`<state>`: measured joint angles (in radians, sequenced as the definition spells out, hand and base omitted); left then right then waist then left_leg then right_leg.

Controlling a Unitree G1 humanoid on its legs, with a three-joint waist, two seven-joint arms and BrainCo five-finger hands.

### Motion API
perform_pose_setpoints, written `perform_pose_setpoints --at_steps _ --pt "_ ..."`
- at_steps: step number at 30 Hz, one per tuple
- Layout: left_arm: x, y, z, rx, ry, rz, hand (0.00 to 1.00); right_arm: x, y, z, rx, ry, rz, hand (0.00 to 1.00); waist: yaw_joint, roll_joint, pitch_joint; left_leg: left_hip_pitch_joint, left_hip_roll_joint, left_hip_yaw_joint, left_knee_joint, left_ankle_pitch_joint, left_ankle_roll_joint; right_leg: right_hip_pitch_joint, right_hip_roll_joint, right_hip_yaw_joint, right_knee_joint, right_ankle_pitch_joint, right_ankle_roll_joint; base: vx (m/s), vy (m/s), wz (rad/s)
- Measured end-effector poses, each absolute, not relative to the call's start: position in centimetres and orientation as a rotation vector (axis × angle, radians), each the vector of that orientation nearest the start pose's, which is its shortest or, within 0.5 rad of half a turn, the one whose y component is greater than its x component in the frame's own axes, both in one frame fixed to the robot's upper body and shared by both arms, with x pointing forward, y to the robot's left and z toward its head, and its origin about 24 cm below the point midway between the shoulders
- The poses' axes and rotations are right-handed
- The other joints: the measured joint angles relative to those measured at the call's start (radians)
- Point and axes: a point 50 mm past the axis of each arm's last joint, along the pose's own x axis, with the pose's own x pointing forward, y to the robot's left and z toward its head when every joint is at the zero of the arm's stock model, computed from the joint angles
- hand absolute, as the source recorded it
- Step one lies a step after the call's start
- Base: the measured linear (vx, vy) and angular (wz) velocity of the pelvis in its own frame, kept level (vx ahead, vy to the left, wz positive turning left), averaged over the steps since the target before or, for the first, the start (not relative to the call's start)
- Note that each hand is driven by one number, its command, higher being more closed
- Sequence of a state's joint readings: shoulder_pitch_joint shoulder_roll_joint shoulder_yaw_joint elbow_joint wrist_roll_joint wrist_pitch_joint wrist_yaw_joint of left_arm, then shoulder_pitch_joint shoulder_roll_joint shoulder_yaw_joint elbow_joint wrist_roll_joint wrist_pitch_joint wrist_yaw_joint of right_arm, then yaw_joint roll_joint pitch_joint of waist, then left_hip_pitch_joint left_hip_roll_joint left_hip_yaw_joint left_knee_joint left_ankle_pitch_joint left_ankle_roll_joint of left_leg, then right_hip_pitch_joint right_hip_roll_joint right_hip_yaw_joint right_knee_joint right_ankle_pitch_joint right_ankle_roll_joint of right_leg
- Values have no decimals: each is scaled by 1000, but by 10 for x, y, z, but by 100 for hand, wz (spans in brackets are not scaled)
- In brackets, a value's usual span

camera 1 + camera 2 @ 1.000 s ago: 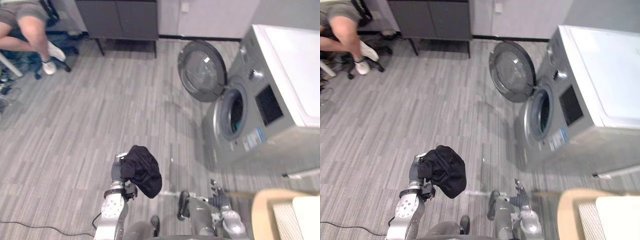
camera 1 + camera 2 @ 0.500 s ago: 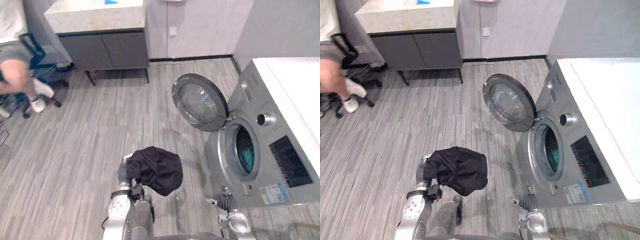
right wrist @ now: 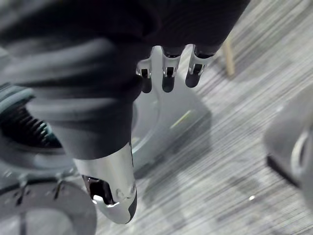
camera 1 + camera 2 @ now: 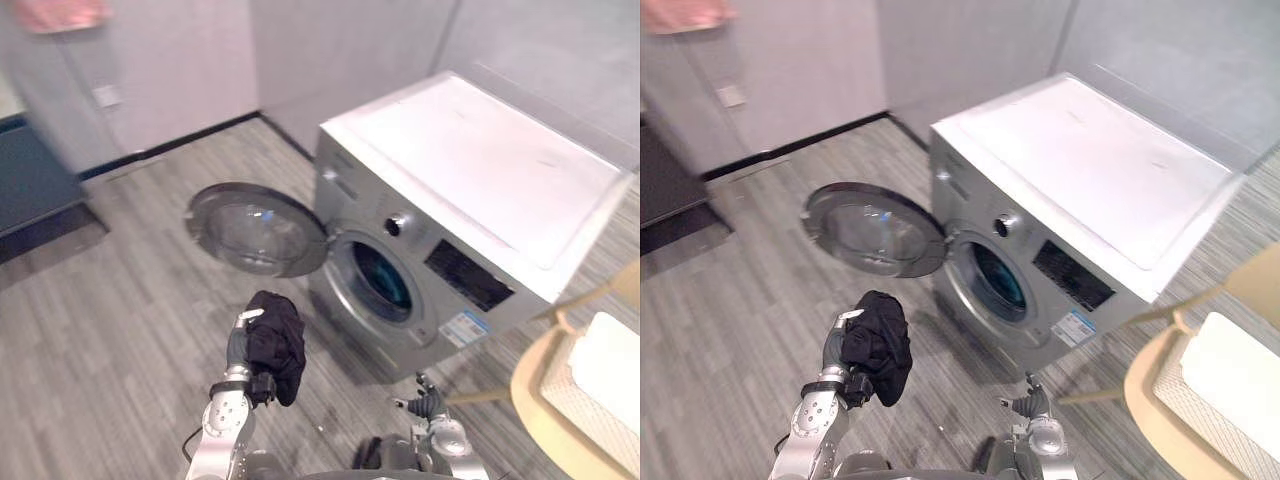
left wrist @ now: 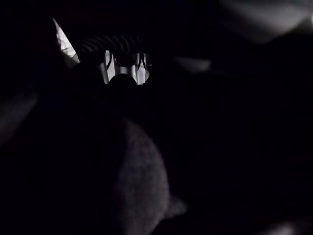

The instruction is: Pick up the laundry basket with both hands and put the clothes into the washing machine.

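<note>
A black garment hangs bunched from my left hand, which is shut on it and held up above the floor. The dark cloth covers most of the left wrist view. The silver washing machine stands just right of the garment. Its round door is swung open to the left, and something teal shows inside the drum opening. My right hand hangs low near the machine's front corner; its fingers are relaxed and hold nothing.
A light wooden chair with a white woven basket on it stands at the right, close to the machine. A dark cabinet is at the far left by the wall. Grey plank floor lies open before the door.
The camera has swung right, so the washing machine now fills the middle and the seated person is out of view. The garment stays in my left hand, hanging more bunched.
</note>
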<state>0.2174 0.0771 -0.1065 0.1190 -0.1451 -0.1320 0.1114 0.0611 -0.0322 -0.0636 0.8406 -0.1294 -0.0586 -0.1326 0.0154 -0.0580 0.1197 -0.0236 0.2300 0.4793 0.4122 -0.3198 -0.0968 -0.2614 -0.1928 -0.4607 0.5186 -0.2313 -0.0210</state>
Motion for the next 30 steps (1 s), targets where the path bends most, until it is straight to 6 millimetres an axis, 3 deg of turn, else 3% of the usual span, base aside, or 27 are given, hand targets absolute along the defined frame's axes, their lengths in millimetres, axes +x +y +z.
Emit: perform_pose_setpoints --at_steps 2,3,4,5,6,8,9,10,11,12,13,14,16,18,19,23,27,30 --pt "194 154 -28 -79 252 86 100 143 -194 -135 -195 856 -184 0 -7 52 3 4 21 -58 42 14 -6 22 28 17 -22 -8 11 318 -57 -62" --pt "196 149 -28 -97 248 80 100 130 -203 -138 -184 891 -228 0 -11 71 18 0 47 -90 153 39 10 77 39 8 -30 -16 13 354 -84 -20" --pt "196 147 -28 -104 248 79 100 127 -204 -138 -173 893 -245 0 -8 76 23 -7 62 -104 220 63 19 111 51 1 -40 -17 14 391 -122 -21" --pt "194 141 -27 -128 249 75 100 118 -209 -138 -175 904 -269 0 0 84 27 -57 108 -169 440 205 61 211 73 6 -91 -17 13 295 -78 -37" --pt "193 141 -27 -133 245 76 100 118 -209 -137 -172 894 -272 0 7 74 31 -95 123 -196 532 266 69 250 77 18 -119 -21 6 343 -26 -54" --pt "194 136 -22 -133 223 43 100 125 -208 -133 -162 856 -292 0 26 76 29 -194 136 -249 713 210 79 298 81 58 -159 -46 31 282 127 -68" --pt "194 132 -20 -134 214 22 100 133 -209 -130 -164 835 -300 0 30 73 29 -297 107 -274 710 130 93 299 70 110 -171 -59 46 265 165 -79" --pt "194 132 -20 -134 214 18 100 135 -209 -129 -161 830 -299 0 29 70 31 -322 86 -290 665 101 90 297 63 125 -172 -58 50 298 238 -93" --pt "194 132 -21 -132 218 17 100 140 -206 -130 -147 832 -302 0 31 57 39 -352 22 -343 498 63 84 298 38 163 -170 -59 78 304 303 -71" --pt "193 131 -24 -131 230 17 100 138 -207 -132 -148 849 -308 0 33 55 40 -344 -44 -418 312 68 76 300 20 191 -160 -63 99 294 344 -75" --pt "193 131 -25 -131 238 18 100 137 -210 -133 -157 855 -314 0 34 70 33 -321 -74 -479 185 111 59 296 17 210 -147 -75 125 267 365 -72" --pt "195 133 -31 -99 262 8 100 134 -204 -138 -138 888 -309 0 42 35 42 -283 -126 -523 137 120 9 290 -9 284 -134 -100 158 199 250 -48" --pt "199 138 -34 -58 272 -3 100 132 -198 -141 -121 904 -303 0 34 13 43 -278 -161 -552 135 118 12 281 5 326 -163 -87 157 230 175 -19" --pt "199 139 -33 -48 271 -2 100 133 -199 -139 -121 892 -304 0 29 13 45 -262 -160 -519 166 104 25 275 10 341 -157 -49 144 173 145 -48" --pt "193 138 -32 -44 268 -6 100 136 -198 -138 -119 875 -303 0 30 21 47 -222 -138 -468 166 71 37 272 17 398 -136 -29 143 108 168 -92" --pt "192 137 -31 -44 263 -20 100 134 -197 -139 -108 884 -311 0 28 26 48 -168 -87 -346 170 -15 57 217 34 492 -86 -26 145 33 121 -99" --pt "193 140 -31 -44 263 -2 100 129 -198 -140 -111 903 -315 0 20 35 52 -152 -39 -243 217 -66 57 138 44 522 4 -27 146 -16 68 -91" --pt "203 143 -24 -64 225 40 100 130 -202 -138 -107 891 -336 0 4 48 76 -188 -13 -227 311 -111 56 50 50 517 132 -40 153 -43 50 -50"
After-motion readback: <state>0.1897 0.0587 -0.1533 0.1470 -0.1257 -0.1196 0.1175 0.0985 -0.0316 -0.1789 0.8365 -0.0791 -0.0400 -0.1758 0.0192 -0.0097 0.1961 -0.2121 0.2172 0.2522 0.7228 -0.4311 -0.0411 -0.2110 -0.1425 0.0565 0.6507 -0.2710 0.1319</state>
